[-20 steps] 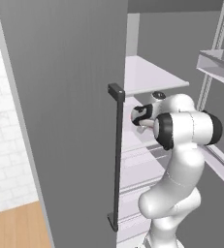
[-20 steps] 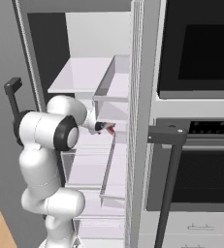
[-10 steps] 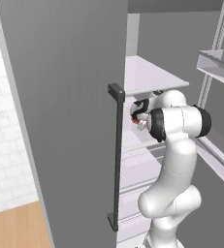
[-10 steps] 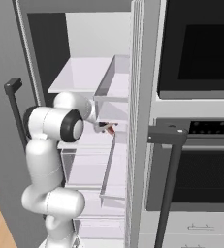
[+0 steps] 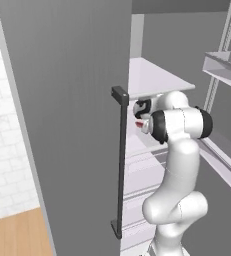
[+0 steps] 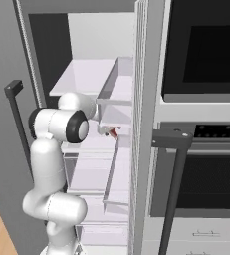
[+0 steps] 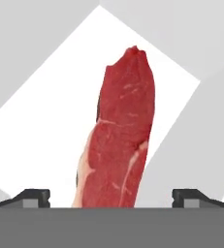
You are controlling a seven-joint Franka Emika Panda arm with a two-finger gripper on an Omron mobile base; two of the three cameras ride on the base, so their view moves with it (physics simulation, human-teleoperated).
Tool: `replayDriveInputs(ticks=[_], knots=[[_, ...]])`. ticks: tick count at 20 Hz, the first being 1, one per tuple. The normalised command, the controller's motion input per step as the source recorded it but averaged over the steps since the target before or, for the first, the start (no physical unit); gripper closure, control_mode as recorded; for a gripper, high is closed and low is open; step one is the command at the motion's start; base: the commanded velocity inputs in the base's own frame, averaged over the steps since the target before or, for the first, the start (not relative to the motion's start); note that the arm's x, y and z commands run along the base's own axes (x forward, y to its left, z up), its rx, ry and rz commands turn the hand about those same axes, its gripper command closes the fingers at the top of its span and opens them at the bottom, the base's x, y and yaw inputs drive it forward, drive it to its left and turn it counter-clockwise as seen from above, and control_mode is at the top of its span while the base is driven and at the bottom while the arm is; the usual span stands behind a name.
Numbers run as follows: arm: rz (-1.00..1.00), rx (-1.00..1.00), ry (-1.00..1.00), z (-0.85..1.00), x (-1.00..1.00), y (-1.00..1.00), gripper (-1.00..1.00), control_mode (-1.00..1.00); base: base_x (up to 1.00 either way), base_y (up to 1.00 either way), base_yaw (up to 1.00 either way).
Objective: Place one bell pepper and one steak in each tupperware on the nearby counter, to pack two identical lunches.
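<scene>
Fingers (image 7: 36, 196) were spread wide, nothing grasped. Steak (image 7: 120, 140) was seen lying on the white fridge shelf (image 7: 40, 131), centred between both tips, running lengthwise away from them.

Red steak on white, grey fridge all round

The steak (image 7: 120, 140) is deep red, marbled with thin pale streaks and edged with a pinkish-white strip of fat along one side; it lies on a plain white shelf (image 7: 40, 126). The fridge door (image 5: 67, 115) is flat mid-grey with a dark charcoal handle (image 5: 120, 165). The arm (image 5: 179, 150) is glossy white with black joints. The wall tiles (image 5: 7, 150) are white rectangles, the floor (image 5: 17, 235) light wood planks, the oven (image 6: 206, 55) black-fronted.
</scene>
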Motion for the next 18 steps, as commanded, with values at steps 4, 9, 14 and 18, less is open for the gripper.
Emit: replayDriveInputs(ticks=[4, 9, 14, 18], knots=[[0.02, -0.05, 0.1, -0.78, -0.36, 0.0, 1.0, -1.0, 0.0, 0.0, 0.0], [0.02, -0.05, 0.0, -0.75, -0.55, 0.0, 1.0, -1.0, 0.0, 0.0, 0.0], [0.03, -0.01, 0.05, -0.66, -0.51, 0.0, 1.0, -1.0, 0.0, 0.0, 0.0], [0.0, -0.08, 0.02, -0.89, -0.58, 0.08, 1.0, -1.0, 0.0, 0.0, 0.0]])
